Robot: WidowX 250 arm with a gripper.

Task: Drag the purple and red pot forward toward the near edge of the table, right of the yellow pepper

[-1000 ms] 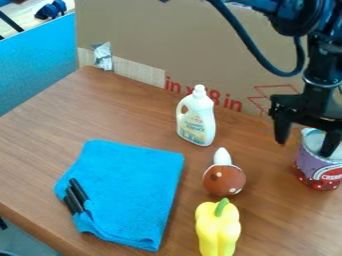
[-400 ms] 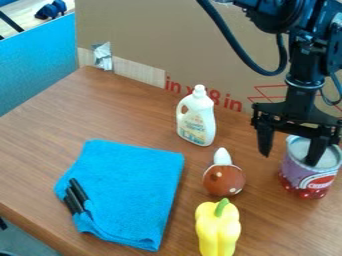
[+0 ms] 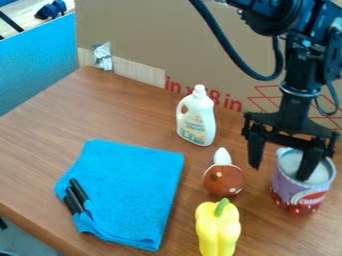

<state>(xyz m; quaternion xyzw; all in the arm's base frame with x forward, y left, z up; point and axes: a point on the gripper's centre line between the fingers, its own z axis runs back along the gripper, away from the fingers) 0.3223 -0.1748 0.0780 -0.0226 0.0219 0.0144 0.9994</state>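
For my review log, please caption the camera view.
Open claw, one finger inside a can; white bottle and yellow pepper nearby.

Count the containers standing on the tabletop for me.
2. A white bottle stands upright near the back edge, and a purple-and-red can stands at the right, below the open gripper. Anything small behind the can could be hidden.

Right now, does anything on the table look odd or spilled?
One oddity: the gripper straddles the rim of the can, one finger apparently inside its top, the other outside. I see no spill or damage.
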